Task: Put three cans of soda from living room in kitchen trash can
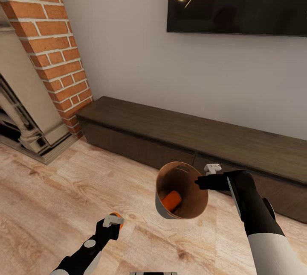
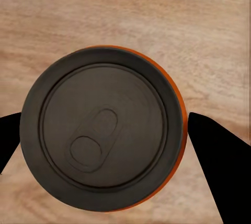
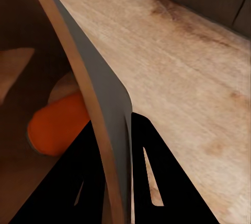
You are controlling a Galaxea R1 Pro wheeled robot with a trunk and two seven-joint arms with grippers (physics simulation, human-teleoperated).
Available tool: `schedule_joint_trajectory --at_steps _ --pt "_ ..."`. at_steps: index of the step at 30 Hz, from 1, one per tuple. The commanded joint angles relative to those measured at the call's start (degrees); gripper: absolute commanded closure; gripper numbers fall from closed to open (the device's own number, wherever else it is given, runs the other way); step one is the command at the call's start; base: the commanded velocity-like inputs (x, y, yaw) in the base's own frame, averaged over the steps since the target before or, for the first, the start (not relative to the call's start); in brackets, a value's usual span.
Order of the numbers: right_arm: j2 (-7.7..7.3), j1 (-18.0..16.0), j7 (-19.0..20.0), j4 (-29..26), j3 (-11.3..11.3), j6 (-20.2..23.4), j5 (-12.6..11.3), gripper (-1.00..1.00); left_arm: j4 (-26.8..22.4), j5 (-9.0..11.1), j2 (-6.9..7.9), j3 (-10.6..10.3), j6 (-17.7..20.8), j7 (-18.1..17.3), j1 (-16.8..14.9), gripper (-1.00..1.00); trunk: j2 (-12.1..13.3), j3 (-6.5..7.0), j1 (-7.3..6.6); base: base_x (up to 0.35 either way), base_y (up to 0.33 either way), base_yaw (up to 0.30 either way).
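the right gripper (image 1: 200,182) pinches the rim of the grey tapered pail with a tan-brown inside (image 1: 181,191), one finger inside the wall and one outside, holding it tilted above the pale wood plank floor (image 1: 51,194). an orange drink can (image 1: 172,200) lies inside it. the left gripper (image 1: 111,223) holds a second orange can with a dark lid (image 2: 104,135), fingers apparently closed against its sides. behind stand a long dark low bench (image 1: 170,130) and a red brick chimney (image 1: 55,44).

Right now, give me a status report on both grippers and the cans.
Left gripper shut on orange soda can. Right gripper clamps rim of tapered grey pail, tilted, second orange can inside. Nothing in the way.
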Motion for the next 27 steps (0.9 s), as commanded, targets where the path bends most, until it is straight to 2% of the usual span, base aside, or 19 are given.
schedule_joint_trajectory --at_steps 1,8,16,27 --pt "0.01 0.0 0.3 0.0 0.0 0.5 -1.3 1.00 0.0 0.0 0.00 0.0 0.0 0.0 0.0 1.00 0.4 0.19 -0.23 0.000 0.000 0.000" --pt "0.03 0.0 0.3 0.2 0.0 0.5 -1.3 1.00 0.0 0.0 0.05 0.1 0.8 -0.3 0.0 1.00 3.2 1.44 -1.77 0.000 0.000 0.000" --pt "0.11 0.2 0.4 1.3 1.6 0.5 -1.3 1.00 -0.5 0.1 0.14 0.4 2.6 -4.5 -0.1 1.00 6.4 2.88 -3.52 0.000 0.000 0.000" --pt "0.01 0.2 0.4 1.5 2.1 0.5 -1.3 1.00 -0.8 0.3 0.29 0.5 3.3 -5.0 -0.1 1.00 10.8 4.86 -5.94 0.000 0.000 0.000"
